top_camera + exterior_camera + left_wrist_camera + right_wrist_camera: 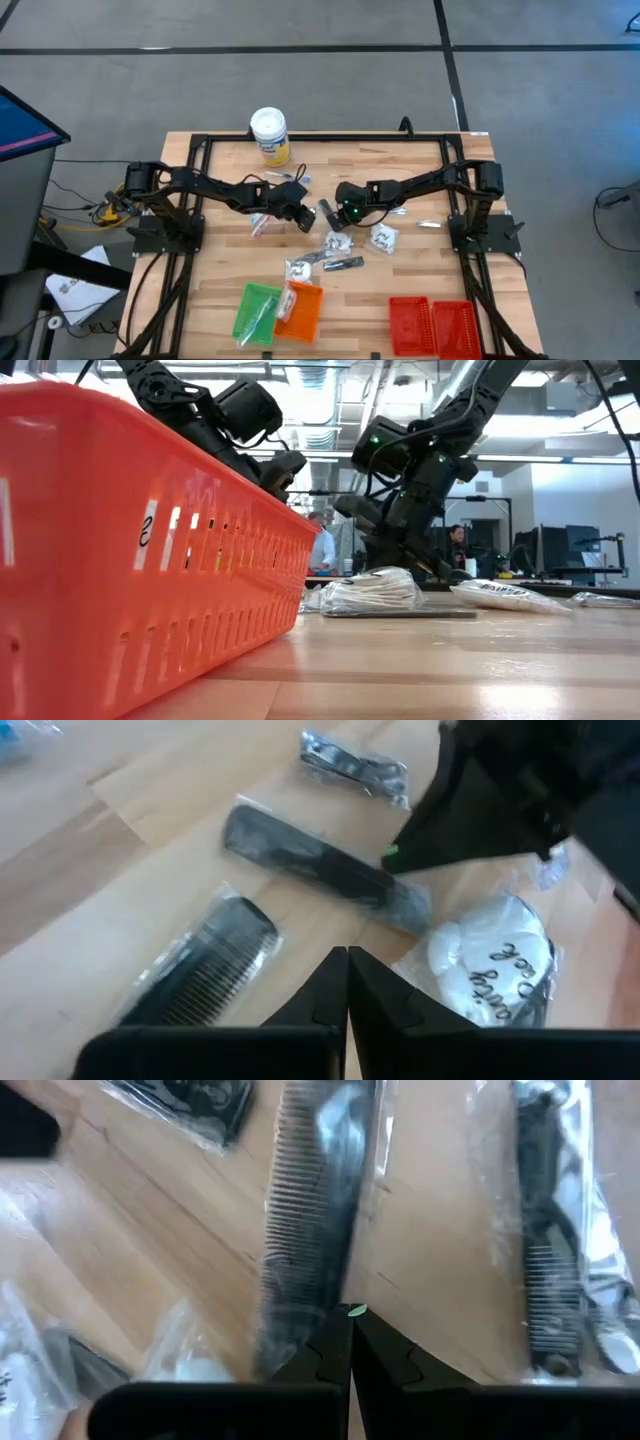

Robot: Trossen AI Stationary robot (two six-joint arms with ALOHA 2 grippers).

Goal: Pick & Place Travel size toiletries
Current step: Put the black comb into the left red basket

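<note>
Toiletries [338,252]: I saw them scattered just below both grippers.
Left gripper [304,219]: fingers pressed together, holding nothing.
Right gripper [333,214]: pressed together, empty.

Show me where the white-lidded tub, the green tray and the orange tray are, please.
white-lidded tub [269,126]: high view, on its round white lid.
green tray [246,305]: high view, on its bare floor near the left wall.
orange tray [308,314]: high view, on its slotted floor.

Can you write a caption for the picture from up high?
Two robot grippers, left and right, meet above scattered toiletries.
</note>
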